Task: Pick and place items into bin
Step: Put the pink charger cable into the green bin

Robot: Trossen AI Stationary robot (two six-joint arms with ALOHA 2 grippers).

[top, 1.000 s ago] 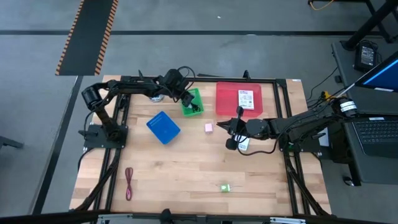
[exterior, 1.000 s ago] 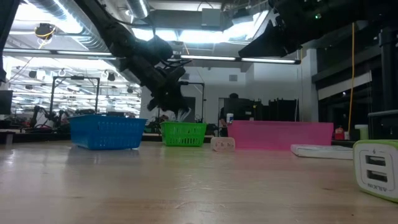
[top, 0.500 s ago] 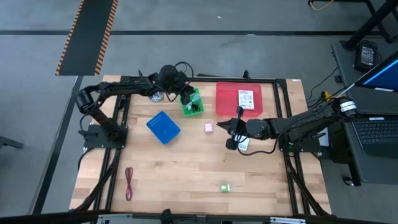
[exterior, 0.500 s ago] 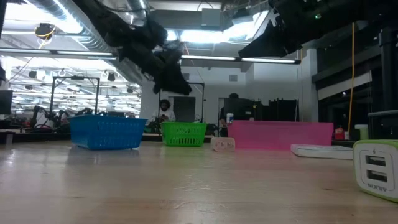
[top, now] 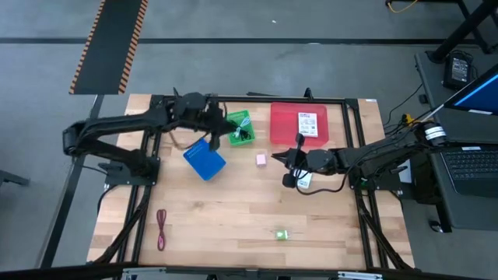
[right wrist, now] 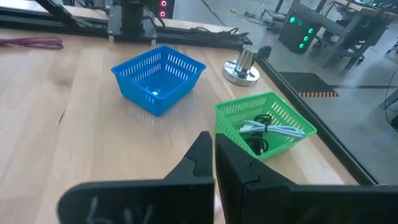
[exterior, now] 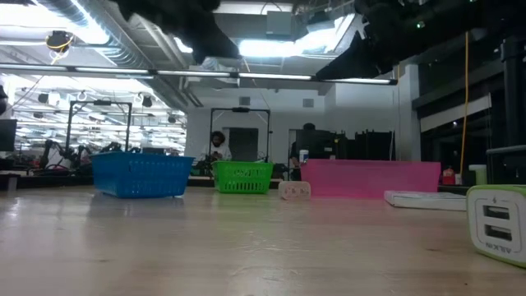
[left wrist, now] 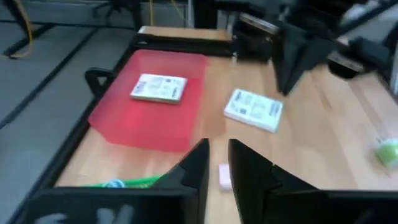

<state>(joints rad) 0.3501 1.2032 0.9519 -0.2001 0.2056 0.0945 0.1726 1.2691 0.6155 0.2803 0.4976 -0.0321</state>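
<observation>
My left gripper (top: 220, 129) (left wrist: 219, 163) hangs high beside the green bin (top: 240, 127), just on its left, with a narrow gap between its fingers, holding nothing. A black cable and a pale cable (right wrist: 266, 129) lie in that bin. My right gripper (top: 284, 162) (right wrist: 214, 158) waits shut near the table's middle. One white green-printed packet (top: 305, 181) (left wrist: 253, 110) lies flat on the table beside it; the other packet (top: 310, 123) (left wrist: 158, 88) lies in the red bin (top: 288, 124). The pink cube (top: 261, 159), green block (top: 281, 233) (exterior: 497, 222) and dark red cord (top: 161, 228) rest on the wood.
A blue bin (top: 205, 159) (right wrist: 158, 76) stands left of centre, near the green one. The round silver metal object (right wrist: 242, 65) stands at the far edge behind the bins. A black frame rims the table. Bare wood spreads over the near half, between cord and green block.
My left gripper has risen from low over the green bin, up near the top of the low view, and has drawn back toward the table's left. The left arm's shoulder has swung outward to the left. The right arm has kept still.
</observation>
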